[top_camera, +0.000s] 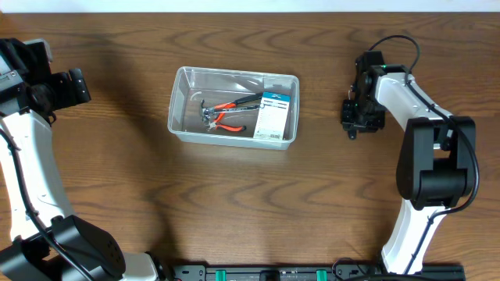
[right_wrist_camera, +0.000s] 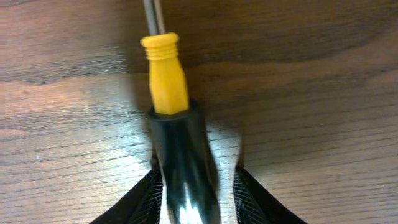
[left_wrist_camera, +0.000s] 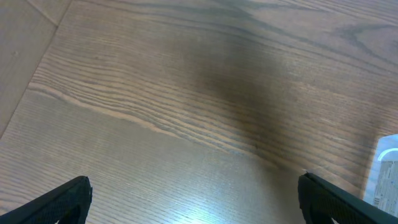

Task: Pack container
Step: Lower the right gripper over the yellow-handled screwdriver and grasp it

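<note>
The clear plastic container (top_camera: 178, 101) stands at the table's middle; its corner also shows in the left wrist view (left_wrist_camera: 387, 171). Inside lie red-handled pliers (top_camera: 226, 113) and a flat white-and-blue box (top_camera: 273, 115). My right gripper (top_camera: 361, 119) is to the right of the container, low over the table. In the right wrist view its fingers (right_wrist_camera: 196, 199) are closing around the black handle of a screwdriver (right_wrist_camera: 166, 81) with a yellow collar and a metal shaft pointing away. My left gripper (left_wrist_camera: 193, 199) is open and empty at the table's far left (top_camera: 74, 86).
The wood table (top_camera: 250, 203) lies bare around the container. The black base rail (top_camera: 297, 273) runs along the front edge. The table's left edge shows in the left wrist view (left_wrist_camera: 25, 68).
</note>
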Robot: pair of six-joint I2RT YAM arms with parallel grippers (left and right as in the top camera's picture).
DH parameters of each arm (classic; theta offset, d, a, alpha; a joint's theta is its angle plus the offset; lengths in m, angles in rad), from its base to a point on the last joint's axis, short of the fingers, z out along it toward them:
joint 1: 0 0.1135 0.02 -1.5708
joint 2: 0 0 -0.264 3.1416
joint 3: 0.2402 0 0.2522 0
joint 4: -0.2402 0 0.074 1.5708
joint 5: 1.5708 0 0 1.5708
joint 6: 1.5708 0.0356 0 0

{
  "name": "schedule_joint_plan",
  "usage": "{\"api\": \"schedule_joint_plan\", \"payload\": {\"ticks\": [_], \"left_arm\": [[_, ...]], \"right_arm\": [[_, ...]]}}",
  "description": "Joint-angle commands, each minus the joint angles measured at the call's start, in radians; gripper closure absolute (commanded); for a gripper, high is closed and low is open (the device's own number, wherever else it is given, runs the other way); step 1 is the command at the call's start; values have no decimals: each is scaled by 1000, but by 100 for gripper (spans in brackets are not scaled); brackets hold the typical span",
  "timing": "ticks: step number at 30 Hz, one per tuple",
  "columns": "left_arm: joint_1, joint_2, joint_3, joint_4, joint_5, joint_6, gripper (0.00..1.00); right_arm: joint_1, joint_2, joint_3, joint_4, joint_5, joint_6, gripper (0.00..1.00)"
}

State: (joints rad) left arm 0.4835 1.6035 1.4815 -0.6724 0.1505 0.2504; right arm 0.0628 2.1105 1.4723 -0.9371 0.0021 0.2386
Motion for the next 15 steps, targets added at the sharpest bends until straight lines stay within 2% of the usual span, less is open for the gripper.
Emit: {"api": "schedule_joint_plan", "payload": {"ticks": [1, 3, 8, 15], "left_arm": [[3, 7, 6, 0, -2, -6, 2], [3, 7, 6, 0, -2, -6, 2], [3, 7, 6, 0, -2, -5, 2], [3, 7, 6, 0, -2, -6, 2]], "right_arm": [[30, 19, -3, 6, 25, 15, 67], [38, 19, -3, 6, 26, 15, 71], [48, 19, -3, 7, 25, 15, 75], [40, 18, 4, 9, 25, 6, 75]]}}
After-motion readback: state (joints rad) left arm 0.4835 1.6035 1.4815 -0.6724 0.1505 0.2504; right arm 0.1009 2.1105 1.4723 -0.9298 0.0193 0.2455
